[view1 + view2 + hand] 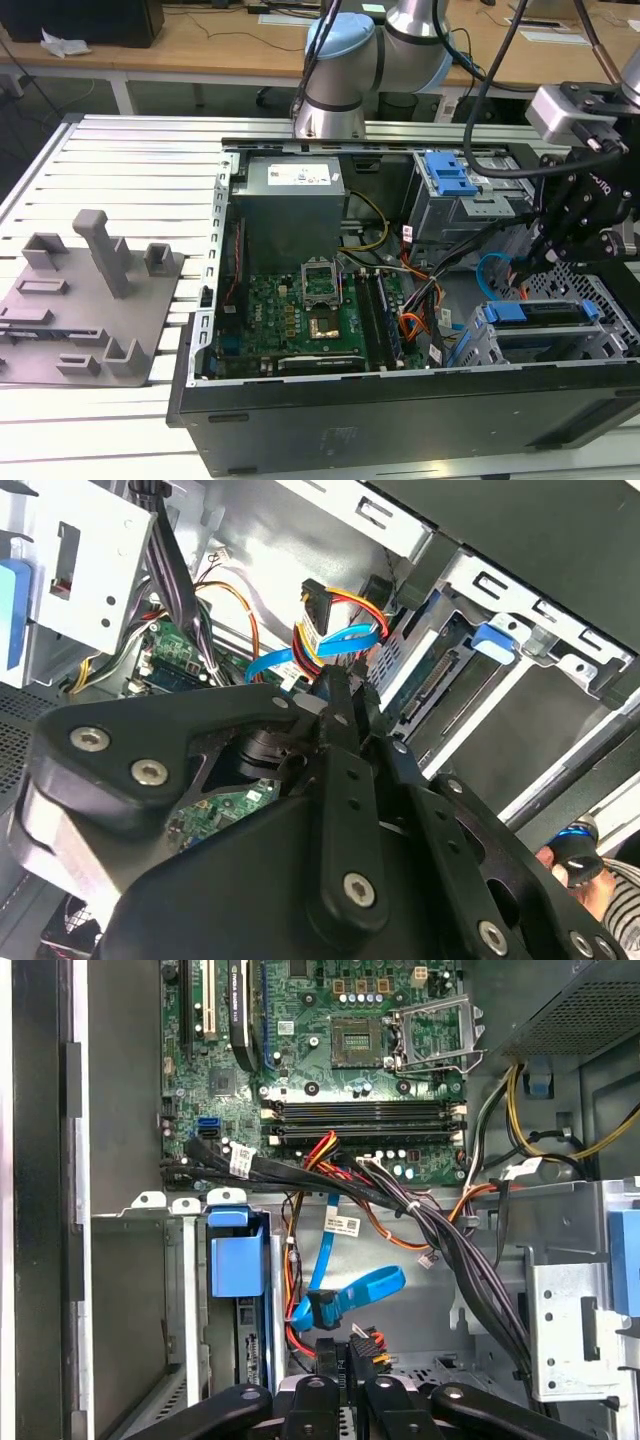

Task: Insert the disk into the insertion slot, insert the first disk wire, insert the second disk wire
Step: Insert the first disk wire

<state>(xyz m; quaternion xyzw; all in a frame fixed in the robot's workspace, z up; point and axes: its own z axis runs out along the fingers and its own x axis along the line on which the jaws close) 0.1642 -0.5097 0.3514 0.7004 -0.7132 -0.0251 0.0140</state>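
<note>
End effector (345, 1348), nearest in the first wrist view: clenched. Just beyond it curls the second disk wire (360, 1285). In the exterior view, the disk (540, 312) sits in the insertion slot (600, 335), at 3 o'clock from the motherboard (300, 310).

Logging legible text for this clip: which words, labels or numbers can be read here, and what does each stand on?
No text can be read reliably.
Power supply label: print too small.
White cable tag: blurred.
Motherboard markings: too small.
</note>
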